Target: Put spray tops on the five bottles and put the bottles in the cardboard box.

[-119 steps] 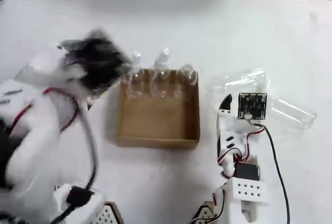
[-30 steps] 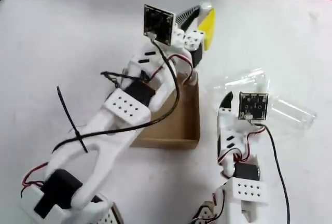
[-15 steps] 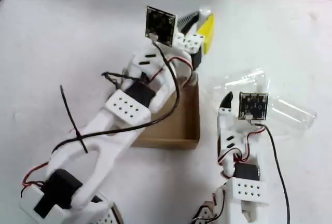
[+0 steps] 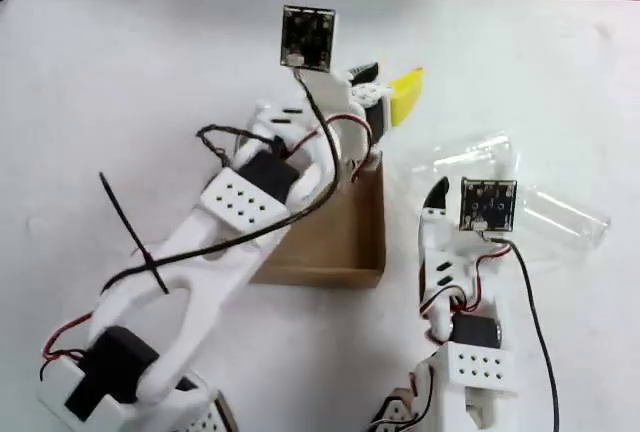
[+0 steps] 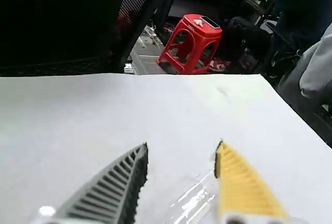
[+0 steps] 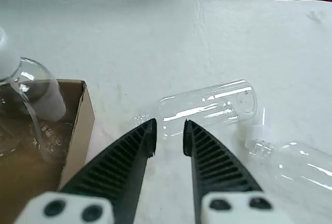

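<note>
your left pincer (image 4: 385,87) hangs wide apart past the cardboard box (image 4: 370,237). the right pincer (image 6: 168,130), barely apart, faces a bottle (image 6: 207,105) lying on the table (image 4: 150,52); a nudge could roll it away.

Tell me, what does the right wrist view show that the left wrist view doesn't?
Right wrist view: the cardboard box with a standing bottle inside, a lying bottle and a second lying bottle beside the box, and the black tool, slightly open. Left wrist view: the grey-and-yellow tool, wide open, and a red stool in the room behind. Both: the white table.
</note>
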Controlling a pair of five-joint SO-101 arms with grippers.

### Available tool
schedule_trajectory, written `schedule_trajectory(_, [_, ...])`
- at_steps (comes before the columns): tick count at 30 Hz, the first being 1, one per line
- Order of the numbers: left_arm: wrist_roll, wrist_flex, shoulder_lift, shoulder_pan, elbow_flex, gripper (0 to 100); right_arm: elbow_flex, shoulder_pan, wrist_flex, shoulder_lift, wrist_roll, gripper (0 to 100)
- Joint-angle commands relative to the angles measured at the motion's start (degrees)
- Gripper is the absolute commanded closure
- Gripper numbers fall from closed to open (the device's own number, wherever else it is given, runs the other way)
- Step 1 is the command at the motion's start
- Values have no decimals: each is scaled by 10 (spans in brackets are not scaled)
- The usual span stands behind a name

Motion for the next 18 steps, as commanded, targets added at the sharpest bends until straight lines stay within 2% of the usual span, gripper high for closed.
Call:
schedule_trajectory(1, [5,40,-27,-15,-57,800,-2,4,-14,-7,9,925])
schedule_trajectory(4, [0,90,-71,-28,-74,797,-2,4,-14,-7,9,925])
schedule_trajectory(10, [-121,177,-189,-73,-84,801,-2,4,-14,-7,9,925])
schedule_trajectory(13, [-152,252,-258,-120,-82,801,-2,4,-14,-7,9,925])
schedule_trajectory(18, [-157,392,-341,-230,-78,801,-2,4,-14,-7,9,925])
